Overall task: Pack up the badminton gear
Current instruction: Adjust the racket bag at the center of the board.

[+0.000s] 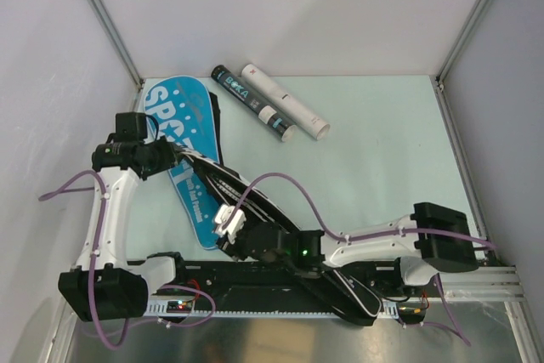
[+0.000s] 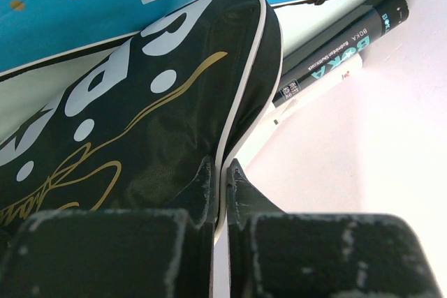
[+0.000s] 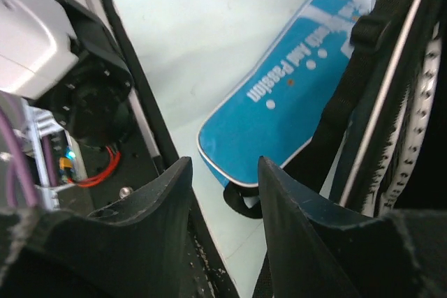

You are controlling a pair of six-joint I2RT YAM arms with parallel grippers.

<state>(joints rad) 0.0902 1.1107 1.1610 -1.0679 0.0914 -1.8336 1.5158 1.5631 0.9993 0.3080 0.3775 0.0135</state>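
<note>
Two racket-shaped bags fill the left half of the table (image 1: 382,159), and the packing looks only partly done. At the far left, the left end effector (image 2: 222,172) is clamped shut on the white-piped rim of the black bag (image 2: 140,130), pinching the fabric at its wide end. Beneath lies the blue bag (image 1: 170,108), flat on the table with its wide end toward the back corner. The black bag runs diagonally across it toward the arm bases; its zip edge seems to be open, though I cannot tell whether a racket is inside. Next comes the right end effector (image 3: 223,172), jaws apart with nothing between them, just beside the black bag's zip edge and near the blue bag's narrow end. Further right, at the back, the black tube (image 1: 252,103) and the white tube (image 1: 287,104) lie touching side by side, outside both bags. No loose racket or shuttlecock shows. By my reckoning, stowing the tubes and closing the bags remain.
</note>
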